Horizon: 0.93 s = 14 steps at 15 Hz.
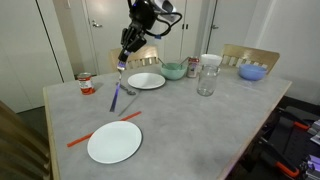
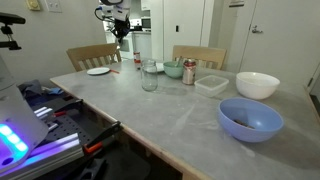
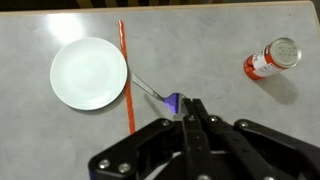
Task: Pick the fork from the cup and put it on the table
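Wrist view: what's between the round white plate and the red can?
Thin red-orange stick beside the plate, then the pale silvery fork in the shut tool, wrist view.

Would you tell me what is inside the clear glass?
Nothing shows inside the glass; it looks empty in both exterior views. The fork is outside it, gripped by the pincer above the table. Whether the glass holds clear liquid cannot be told.

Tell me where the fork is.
In the wrist view, the fork hangs from the shut gripper over the table, between the white plate and the red can.
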### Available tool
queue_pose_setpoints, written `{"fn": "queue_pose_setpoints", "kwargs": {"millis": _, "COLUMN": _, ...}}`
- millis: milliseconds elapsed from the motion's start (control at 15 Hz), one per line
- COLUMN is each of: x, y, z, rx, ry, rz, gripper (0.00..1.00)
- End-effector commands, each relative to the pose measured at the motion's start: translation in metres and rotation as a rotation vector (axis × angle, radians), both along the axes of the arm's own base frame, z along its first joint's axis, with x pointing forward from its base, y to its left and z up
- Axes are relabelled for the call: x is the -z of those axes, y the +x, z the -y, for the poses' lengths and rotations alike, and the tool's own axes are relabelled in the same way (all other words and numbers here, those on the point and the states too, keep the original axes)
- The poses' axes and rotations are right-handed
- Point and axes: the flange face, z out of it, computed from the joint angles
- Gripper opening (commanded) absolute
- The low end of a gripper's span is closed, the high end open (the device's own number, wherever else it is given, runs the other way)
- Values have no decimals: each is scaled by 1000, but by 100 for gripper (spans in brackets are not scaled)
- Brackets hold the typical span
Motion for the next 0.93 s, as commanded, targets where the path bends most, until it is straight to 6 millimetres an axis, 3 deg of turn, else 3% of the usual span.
{"fn": "queue_pose_setpoints", "kwargs": {"millis": 0, "x": 18, "y": 15, "z": -2, "rx": 175, "ry": 77, "rz": -63, "gripper": 1}}
{"fn": "queue_pose_setpoints", "kwargs": {"millis": 600, "x": 73, "y": 31, "z": -6, "rx": 558, "ry": 292, "rz": -326, "gripper": 1}}
{"fn": "queue_pose_setpoints", "kwargs": {"millis": 867, "x": 106, "y": 26, "z": -4, "rx": 733, "ry": 372, "rz": -454, "gripper": 1}}
